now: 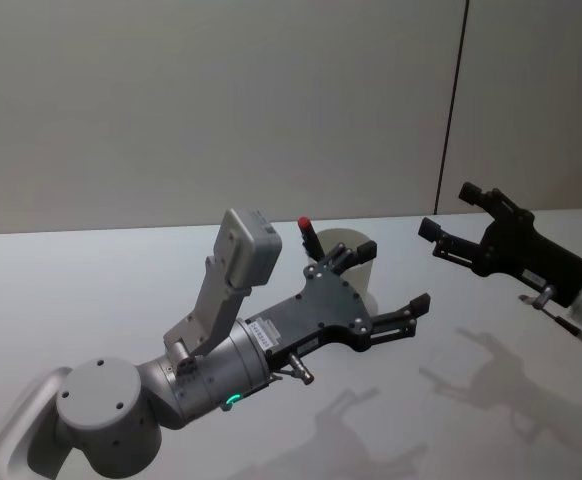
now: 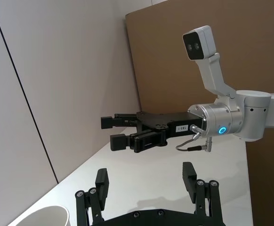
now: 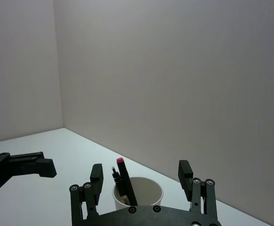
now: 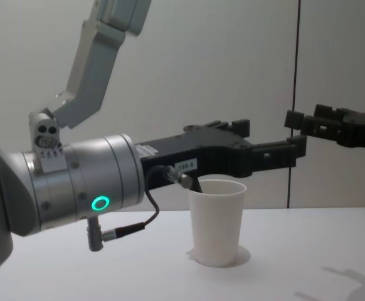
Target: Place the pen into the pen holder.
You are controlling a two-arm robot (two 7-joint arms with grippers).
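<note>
Pen [image 3: 124, 181] already stands in the pen holder [image 3: 149, 188], red tip up and leaning on the rim, cup at frame centre on the table [image 1: 91, 290]. Left claw [image 1: 376, 290] spread and empty, hovering just over and beside the cup; right claw [image 1: 451, 225] spread too, well apart at upper right. Judgement: step in hand is retreat, so lift the left claw straight up and clear before swinging, or a finger could clip the rim and tip the light cup
</note>
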